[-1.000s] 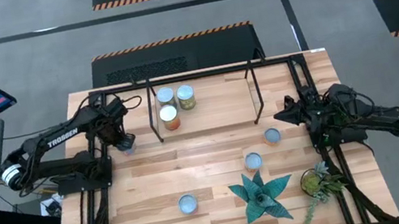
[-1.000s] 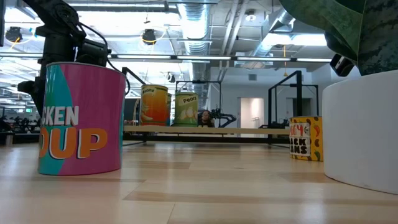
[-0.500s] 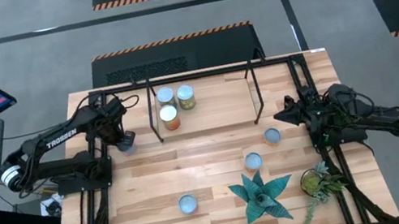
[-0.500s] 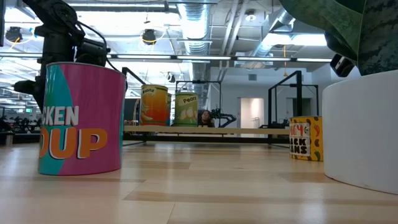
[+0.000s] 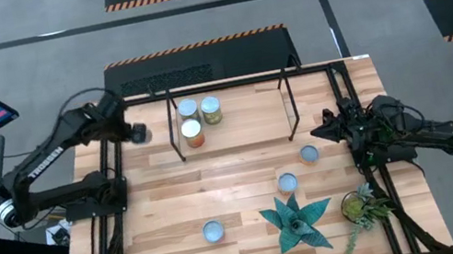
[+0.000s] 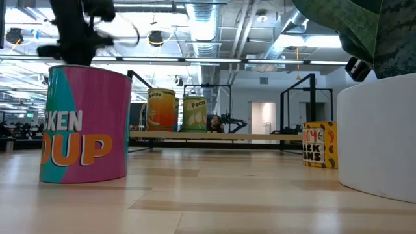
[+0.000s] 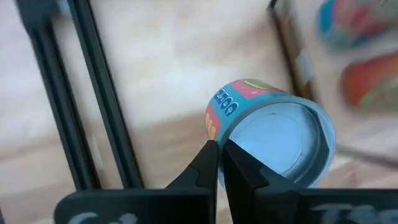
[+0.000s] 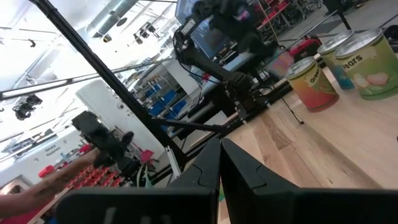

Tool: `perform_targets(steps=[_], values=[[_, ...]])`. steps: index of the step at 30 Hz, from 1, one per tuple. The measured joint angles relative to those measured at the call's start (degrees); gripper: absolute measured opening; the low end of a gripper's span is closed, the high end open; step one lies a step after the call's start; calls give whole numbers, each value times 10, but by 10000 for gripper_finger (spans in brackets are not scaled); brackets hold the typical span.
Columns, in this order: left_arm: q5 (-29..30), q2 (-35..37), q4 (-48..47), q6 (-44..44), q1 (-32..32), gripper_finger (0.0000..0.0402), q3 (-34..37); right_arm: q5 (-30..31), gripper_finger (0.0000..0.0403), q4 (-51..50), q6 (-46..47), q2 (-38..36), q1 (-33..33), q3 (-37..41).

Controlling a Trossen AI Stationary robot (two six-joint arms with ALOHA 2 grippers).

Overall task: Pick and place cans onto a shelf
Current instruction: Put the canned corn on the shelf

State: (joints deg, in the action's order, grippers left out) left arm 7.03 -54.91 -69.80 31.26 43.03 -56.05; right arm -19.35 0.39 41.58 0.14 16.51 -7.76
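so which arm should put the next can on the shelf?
Left. Its gripper already holds a can lifted off the table, just beside the shelf holding three cans. The right gripper is shut and empty by the table's right edge.

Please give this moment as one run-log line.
left hand: shut on can, left of shelf | right hand: shut, waiting at right table edge | on shelf: three cans | on table: three more cans

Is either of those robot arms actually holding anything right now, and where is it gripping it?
Yes. The left gripper holds a can by its rim, lifted beside the shelf. The right gripper holds nothing; its jaws are shut.
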Motion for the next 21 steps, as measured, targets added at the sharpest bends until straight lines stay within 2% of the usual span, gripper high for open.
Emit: perform_targets(steps=[5, 8, 15, 21], values=[[56, 1, 15, -7, 0, 0, -91, 0, 38, 0, 0, 0, 0, 0], [63, 0, 46, -13, 0, 0, -122, 0, 38, 0, 0, 0, 0, 0], [14, -12, 201, -13, -24, 0, -132, 0, 38, 0, -1, 0, 0, 0], [-5, -85, 334, -9, -96, 0, -132, 1, 38, 0, 0, 0, 0, 0]])
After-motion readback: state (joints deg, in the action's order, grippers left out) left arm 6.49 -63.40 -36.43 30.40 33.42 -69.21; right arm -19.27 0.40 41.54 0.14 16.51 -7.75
